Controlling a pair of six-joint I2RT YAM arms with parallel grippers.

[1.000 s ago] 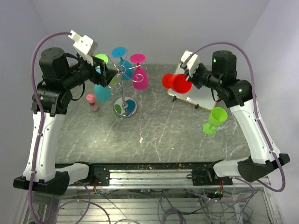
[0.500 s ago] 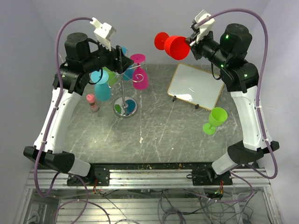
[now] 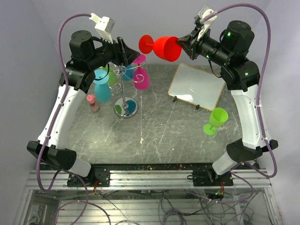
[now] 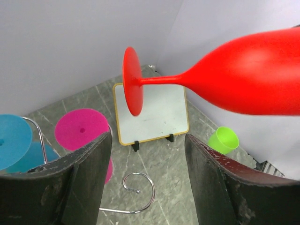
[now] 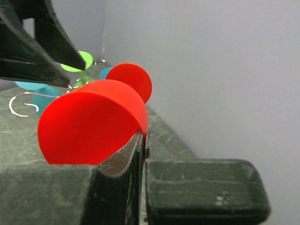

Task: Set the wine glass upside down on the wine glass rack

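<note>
Right gripper (image 3: 182, 43) pinches the red wine glass (image 3: 165, 48) (unhung); left gripper (image 4: 147, 138) gapes empty before its stem, rack (image 3: 123, 91) beneath.

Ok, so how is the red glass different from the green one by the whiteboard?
The red glass is up in the air, pinched at its rim by the right gripper; the green glass stands free on the table. The red one lies sideways, the green one upright. Both are stemmed.
</note>
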